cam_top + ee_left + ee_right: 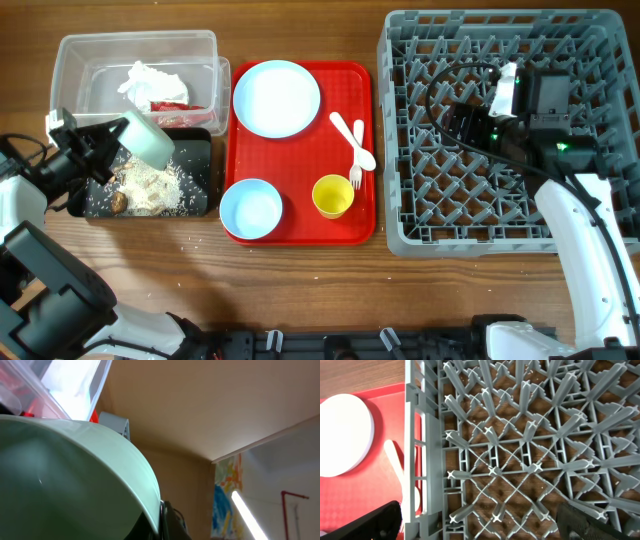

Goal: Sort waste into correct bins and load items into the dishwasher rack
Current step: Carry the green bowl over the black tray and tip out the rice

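Left gripper (118, 142) grips pale green bowl (150, 140) over black tray (205, 150) w/ scraps (150, 185); right gripper (462, 118) fingers apart, holding nothing; rack (395, 140) unloaded so far

Robot lab, wooden table (300, 270) (strip light (247, 510), poster (224, 500))

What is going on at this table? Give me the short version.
The left gripper holds the pale green bowl tipped over the black tray, where food scraps lie. The napkin and red wrapper are in the clear tub. The plate, light blue bowl, yellow cup, spoon and fork sit on the red tray. The right gripper hangs open over the dishwasher rack; no dishes show in it.
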{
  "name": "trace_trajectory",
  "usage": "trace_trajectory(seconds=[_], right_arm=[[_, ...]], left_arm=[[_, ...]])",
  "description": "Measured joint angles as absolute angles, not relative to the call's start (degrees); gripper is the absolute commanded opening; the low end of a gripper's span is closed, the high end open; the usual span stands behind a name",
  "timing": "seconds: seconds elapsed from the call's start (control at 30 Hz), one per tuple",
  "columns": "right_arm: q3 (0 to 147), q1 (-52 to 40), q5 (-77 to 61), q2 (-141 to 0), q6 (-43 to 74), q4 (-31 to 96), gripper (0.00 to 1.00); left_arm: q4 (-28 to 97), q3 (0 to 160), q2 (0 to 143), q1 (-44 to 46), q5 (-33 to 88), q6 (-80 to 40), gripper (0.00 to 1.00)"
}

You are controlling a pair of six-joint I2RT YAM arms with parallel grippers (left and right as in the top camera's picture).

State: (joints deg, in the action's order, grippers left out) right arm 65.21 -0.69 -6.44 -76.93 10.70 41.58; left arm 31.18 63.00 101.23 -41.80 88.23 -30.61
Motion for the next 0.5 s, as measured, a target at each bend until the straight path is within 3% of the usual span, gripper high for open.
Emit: trace_trajectory(seconds=[0.3, 0.5], right_arm=[[65.2, -0.7, -6.6, -76.9, 11.0, 40.3, 1.00], [65.2, -0.7, -6.7, -76.9, 11.2, 40.2, 1.00]], left_arm=[[30.7, 63.0, 100.9, -39.1, 88.0, -33.5, 0.04], [25.4, 63.7, 95.9, -26.2, 80.2, -33.8, 0.04]])
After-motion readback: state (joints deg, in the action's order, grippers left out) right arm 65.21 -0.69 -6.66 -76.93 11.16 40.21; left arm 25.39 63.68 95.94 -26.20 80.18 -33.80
